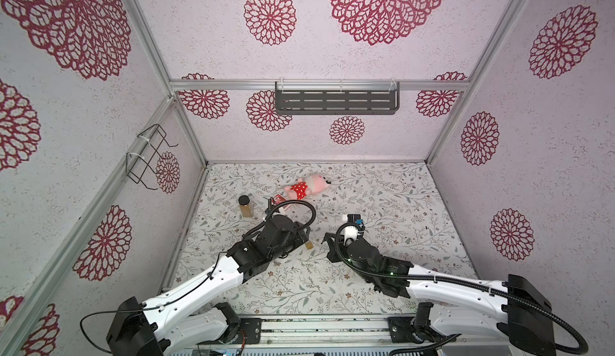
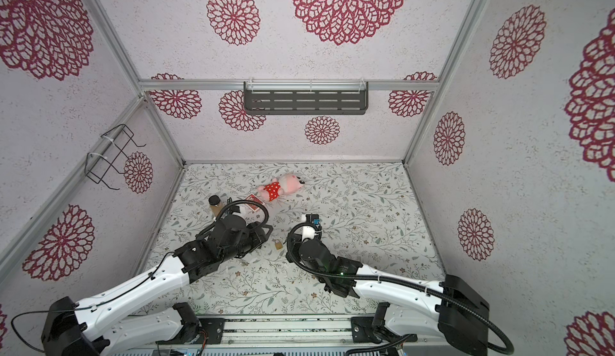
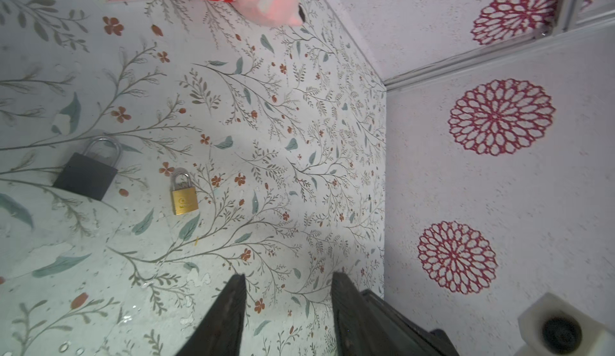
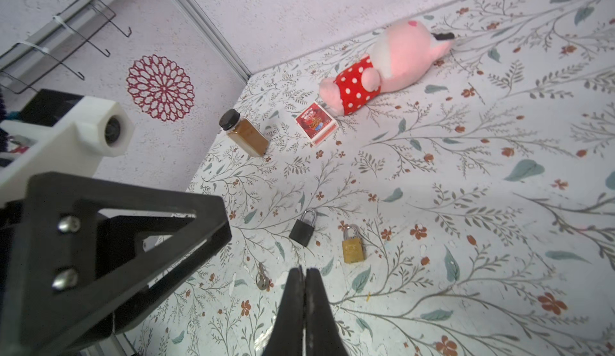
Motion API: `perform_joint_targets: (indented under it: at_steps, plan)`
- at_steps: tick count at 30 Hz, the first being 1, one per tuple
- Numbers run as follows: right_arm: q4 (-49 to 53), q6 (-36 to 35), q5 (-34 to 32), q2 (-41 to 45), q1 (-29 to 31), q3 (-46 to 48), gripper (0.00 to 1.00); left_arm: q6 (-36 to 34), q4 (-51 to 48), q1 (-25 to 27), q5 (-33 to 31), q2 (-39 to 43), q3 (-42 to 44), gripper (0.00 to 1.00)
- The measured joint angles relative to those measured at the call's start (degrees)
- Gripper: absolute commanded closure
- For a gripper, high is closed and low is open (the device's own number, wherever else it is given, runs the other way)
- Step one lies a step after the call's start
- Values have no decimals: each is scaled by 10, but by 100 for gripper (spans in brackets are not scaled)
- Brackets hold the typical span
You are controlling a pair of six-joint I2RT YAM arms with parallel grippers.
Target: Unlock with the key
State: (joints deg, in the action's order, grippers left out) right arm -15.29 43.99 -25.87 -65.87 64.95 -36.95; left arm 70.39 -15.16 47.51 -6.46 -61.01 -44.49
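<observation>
Brown powder, probably spice, in the jar [image 4: 248, 136]. Key [image 4: 262, 279] near right gripper [image 4: 305, 272], fingers pressed together; left gripper [image 3: 288, 276] parted, empty.

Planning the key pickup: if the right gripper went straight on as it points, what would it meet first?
Probably the black padlock, dead ahead of the right gripper; the key lies aside; depth unclear.

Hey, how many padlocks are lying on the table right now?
2. The black padlock lies flat on the table; the brass padlock lies beside it, not touching. More could be hidden beneath the left arm.
</observation>
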Motion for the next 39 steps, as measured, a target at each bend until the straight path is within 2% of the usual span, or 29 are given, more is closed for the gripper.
perform_joint_targets:
  at_steps: [6, 14, 17, 39]
  plan:
    - [-31, -15, 0, 0, 1, 0, 100, -37, 36, 23, 8, 2, 0, 56]
    - [-47, -30, 3, 0, 1, -1, 100, -64, 69, 26, 35, -13, 0, 59]
    - [-47, -34, 3, 0, 1, -6, 100, -73, 74, 30, 46, -24, -2, 63]
    - [-46, -40, 25, 18, -14, -7, 100, -91, 84, 31, 68, -17, -2, 71]
